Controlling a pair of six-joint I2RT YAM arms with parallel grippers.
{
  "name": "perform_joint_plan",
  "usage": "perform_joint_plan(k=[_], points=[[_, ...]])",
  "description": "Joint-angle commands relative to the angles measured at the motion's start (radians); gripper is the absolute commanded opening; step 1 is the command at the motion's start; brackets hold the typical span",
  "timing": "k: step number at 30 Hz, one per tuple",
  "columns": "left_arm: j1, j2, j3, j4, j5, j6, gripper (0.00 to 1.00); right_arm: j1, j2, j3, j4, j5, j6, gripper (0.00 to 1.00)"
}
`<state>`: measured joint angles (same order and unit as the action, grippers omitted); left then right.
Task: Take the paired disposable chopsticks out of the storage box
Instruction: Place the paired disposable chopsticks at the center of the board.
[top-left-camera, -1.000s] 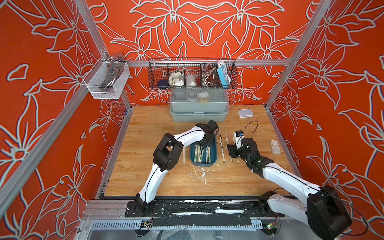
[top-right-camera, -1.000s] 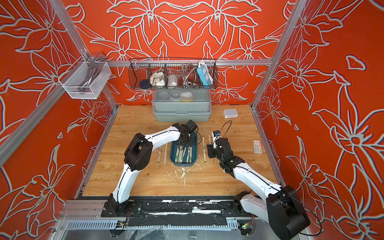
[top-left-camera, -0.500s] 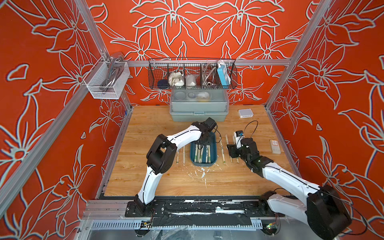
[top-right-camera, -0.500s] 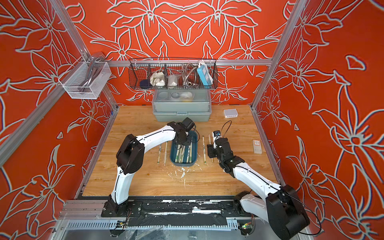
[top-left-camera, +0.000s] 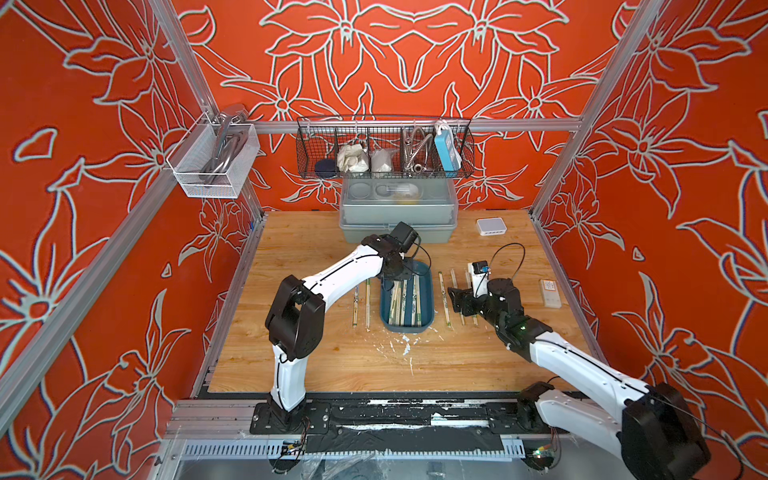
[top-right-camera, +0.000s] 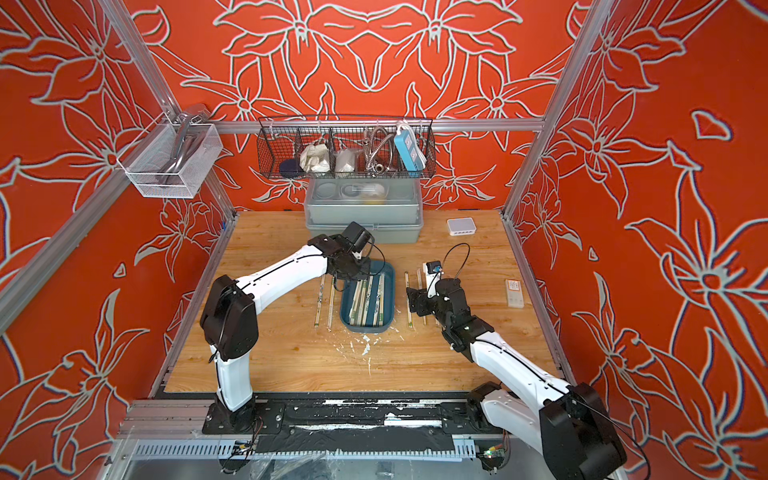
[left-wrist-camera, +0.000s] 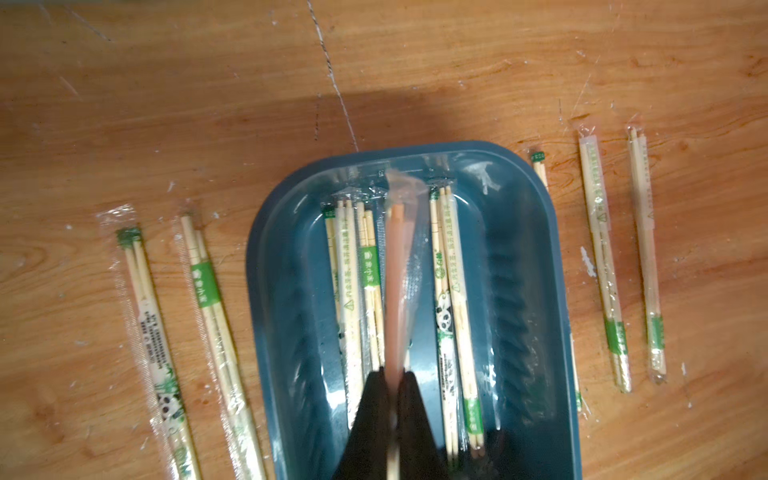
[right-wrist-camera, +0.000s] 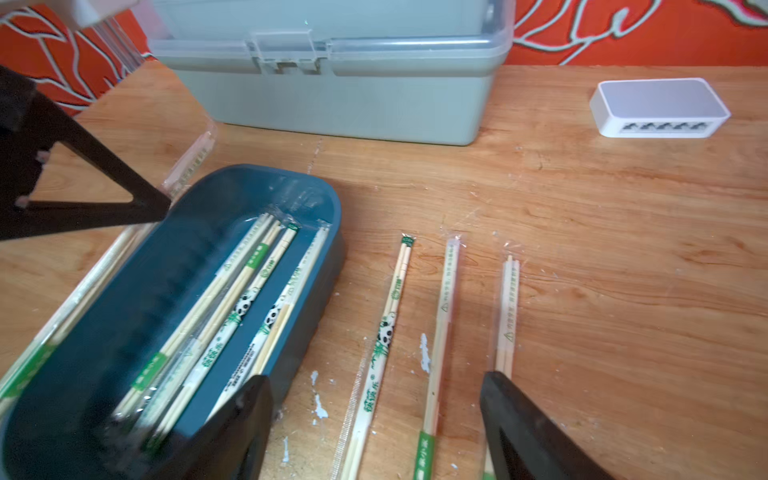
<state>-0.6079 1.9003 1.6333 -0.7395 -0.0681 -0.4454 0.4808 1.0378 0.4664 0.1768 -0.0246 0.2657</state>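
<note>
Left wrist view: the left pincer (left-wrist-camera: 392, 376), its black triangular fingers pressed together, is clamping one blurred pair of pale wooden chopsticks (left-wrist-camera: 397, 270) in a clear crinkly wrapper, over the shallow dark blue plastic storage box (left-wrist-camera: 266, 257) with rounded corners. More wrapped pairs (left-wrist-camera: 446, 291) are lying lengthwise inside it. The right pincer (right-wrist-camera: 374, 380) is standing wide apart, gripping nothing, above three pairs (right-wrist-camera: 440, 311) lying side by side on the scuffed wooden worktop (right-wrist-camera: 602, 249) just beside the box.
</note>
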Motion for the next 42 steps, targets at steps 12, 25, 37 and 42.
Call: perform_joint_plan(k=[12,25,37,42], points=[[0.188,-0.275,-0.291,-0.001,-0.011,0.075,0.03,0.018,0.04,0.009,0.035,-0.067,-0.003,0.84],[0.348,-0.167,-0.403,0.1,-0.039,0.147,0.02,0.04,0.059,0.012,0.055,-0.109,-0.029,0.85],[0.358,-0.035,-0.374,0.13,-0.046,0.151,0.04,0.044,0.063,0.023,0.035,-0.092,-0.031,0.85],[0.36,-0.003,-0.372,0.138,-0.045,0.146,0.05,0.045,0.061,0.023,0.032,-0.087,-0.031,0.85]])
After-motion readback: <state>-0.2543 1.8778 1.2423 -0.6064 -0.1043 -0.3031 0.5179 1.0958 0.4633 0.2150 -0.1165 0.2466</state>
